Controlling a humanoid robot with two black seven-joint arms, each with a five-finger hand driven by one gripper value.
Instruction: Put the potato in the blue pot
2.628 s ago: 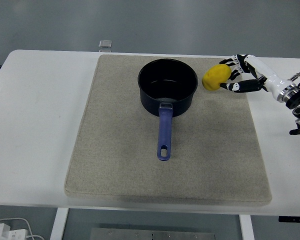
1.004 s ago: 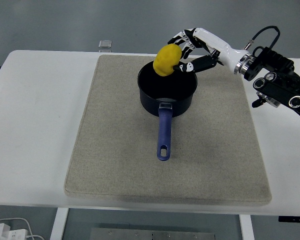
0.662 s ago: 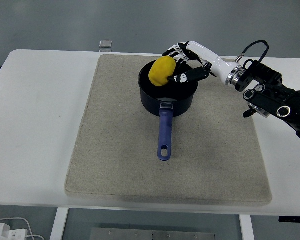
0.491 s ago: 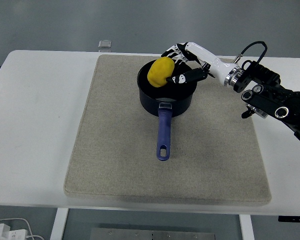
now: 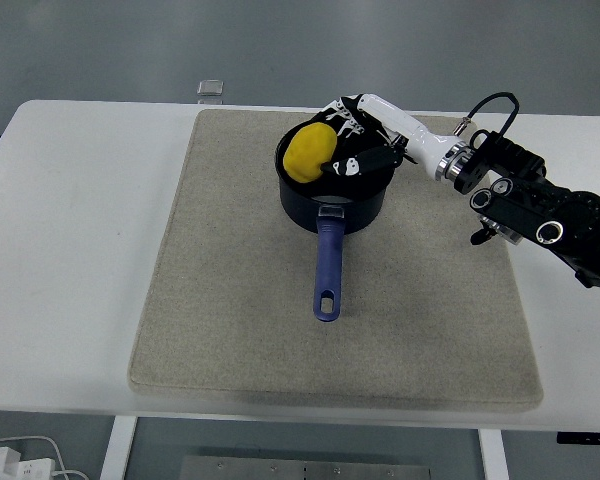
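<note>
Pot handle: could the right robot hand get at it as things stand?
Probably not right away: the right robot hand is closed on the potato inside the blue pot. The pot handle itself lies uncovered on the mat.

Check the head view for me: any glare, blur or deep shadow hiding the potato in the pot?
Head view: even, soft lighting, no glare on the table; the potato reads sharp and bright; the blue pot is dark inside, so the black fingers of the right robot hand blend into it; shadows are faint.
</note>
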